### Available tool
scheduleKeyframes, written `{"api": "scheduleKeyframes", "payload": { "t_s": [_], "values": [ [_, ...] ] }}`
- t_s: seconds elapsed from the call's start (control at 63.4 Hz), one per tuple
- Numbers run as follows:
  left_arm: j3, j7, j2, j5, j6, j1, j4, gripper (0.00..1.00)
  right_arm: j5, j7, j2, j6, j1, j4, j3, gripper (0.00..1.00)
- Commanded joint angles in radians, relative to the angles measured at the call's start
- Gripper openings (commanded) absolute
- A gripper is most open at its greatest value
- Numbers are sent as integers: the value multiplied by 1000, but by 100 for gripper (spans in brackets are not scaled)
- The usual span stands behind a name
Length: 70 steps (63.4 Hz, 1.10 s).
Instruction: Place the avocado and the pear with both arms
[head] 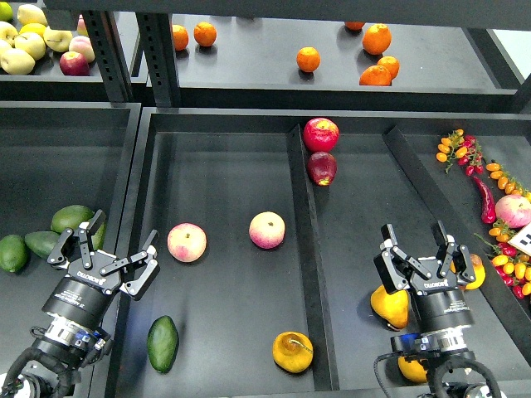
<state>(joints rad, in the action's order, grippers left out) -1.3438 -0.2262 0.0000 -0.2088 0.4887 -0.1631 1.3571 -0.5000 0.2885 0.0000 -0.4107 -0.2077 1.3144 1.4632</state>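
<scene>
Lying in our middle tray [224,145]: one dark green, smooth, elongated avocado [163,343] at the front left, and one squat yellow-orange pear [293,351] with a brown stem at the front right. Our left gripper [114,247] hangs spread wide to the left of the avocado, holding nothing. Our right gripper [418,243] stands wide, empty, over the right tray.

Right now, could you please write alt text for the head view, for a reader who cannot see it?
Two open black grippers, left gripper and right gripper, hover over dark shelf trays. A dark green avocado and a yellow-orange pear lie in the middle tray near two peaches.
</scene>
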Motion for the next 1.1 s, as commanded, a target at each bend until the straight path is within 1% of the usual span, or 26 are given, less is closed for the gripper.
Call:
{"api": "scheduleKeyframes", "payload": {
  "t_s": [0.0,0.095,0.158,0.237,0.599,1.088],
  "values": [
    [2,-2,0,-1,0,1,5,99,0,0,0,-2,1,0,8,100],
    [3,10,0,-3,0,1,11,99,0,-2,0,-3,1,-1,9,100],
    [-6,31,0,-3,0,-1,11,99,0,0,0,-7,1,-1,8,100],
    [-15,47,0,-3,0,-1,10,99,0,0,0,-5,1,-1,8,100],
    [-14,47,0,-1,0,-3,-1,100,1,-2,0,-14,-1,-1,9,100],
    [-6,42,0,0,0,2,27,99,1,-2,0,-13,2,-1,5,100]
  ]
}}
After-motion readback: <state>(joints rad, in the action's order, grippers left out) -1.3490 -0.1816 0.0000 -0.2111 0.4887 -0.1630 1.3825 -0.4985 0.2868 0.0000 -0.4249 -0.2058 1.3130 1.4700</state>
